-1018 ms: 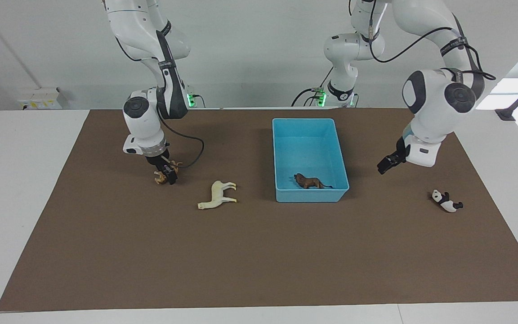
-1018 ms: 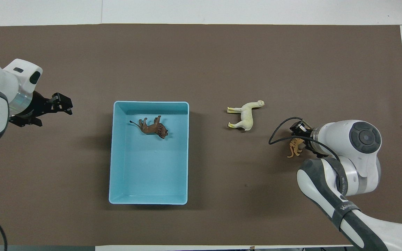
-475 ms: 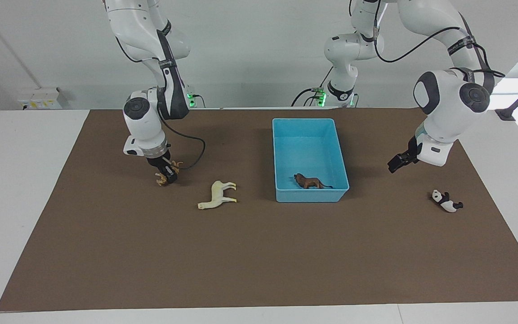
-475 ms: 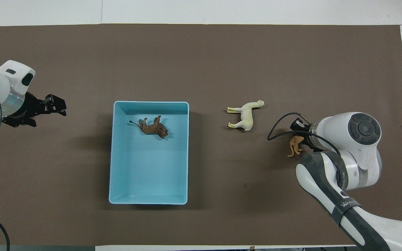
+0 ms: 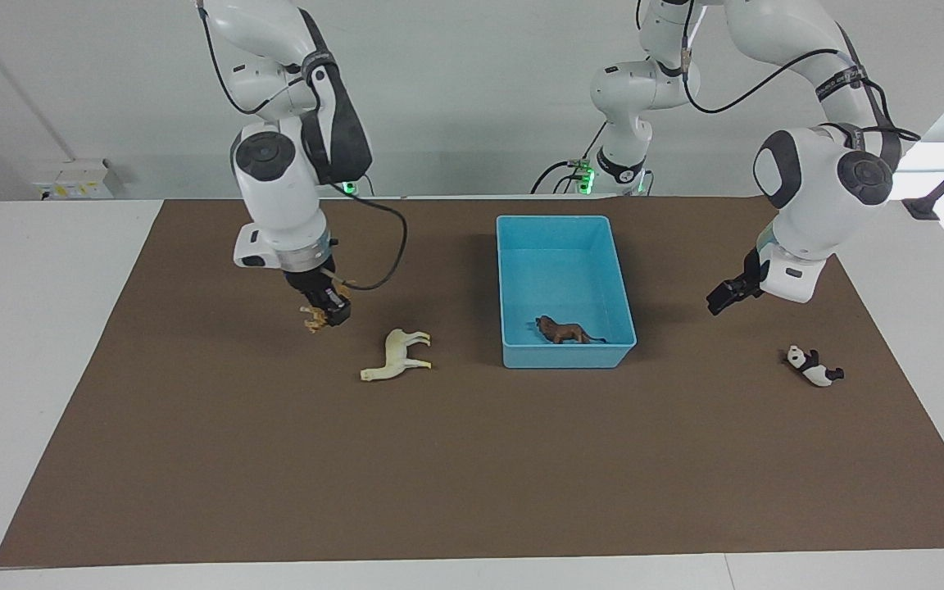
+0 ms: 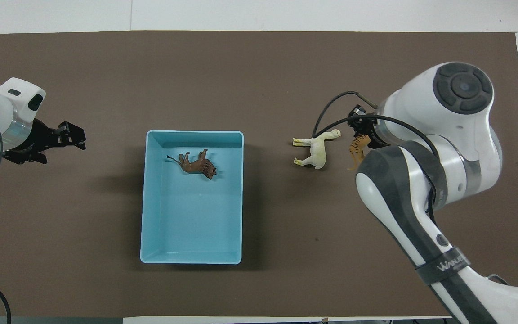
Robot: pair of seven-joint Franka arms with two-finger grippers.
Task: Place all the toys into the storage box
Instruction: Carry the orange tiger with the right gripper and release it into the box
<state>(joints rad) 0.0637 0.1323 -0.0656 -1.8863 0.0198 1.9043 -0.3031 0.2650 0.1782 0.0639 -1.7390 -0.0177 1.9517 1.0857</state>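
The right gripper (image 5: 329,315) was up in the air over the brown mat (image 5: 472,459), close to the horse (image 5: 397,354) — its jaws were shut tight on the orange tiger (image 6: 358,147), which hung off the counter (image 5: 21,344). The white horse lay on its side on the mat, toward the right arm's end from the blue storage box (image 5: 513,270). The brown lion (image 5: 564,330) lay inside the box, at the end farther from the robots. The panda (image 5: 813,365) lay on the mat toward the left arm's end. The left gripper (image 5: 724,297) waited in the air between the box and the panda — its jaws were wide open.
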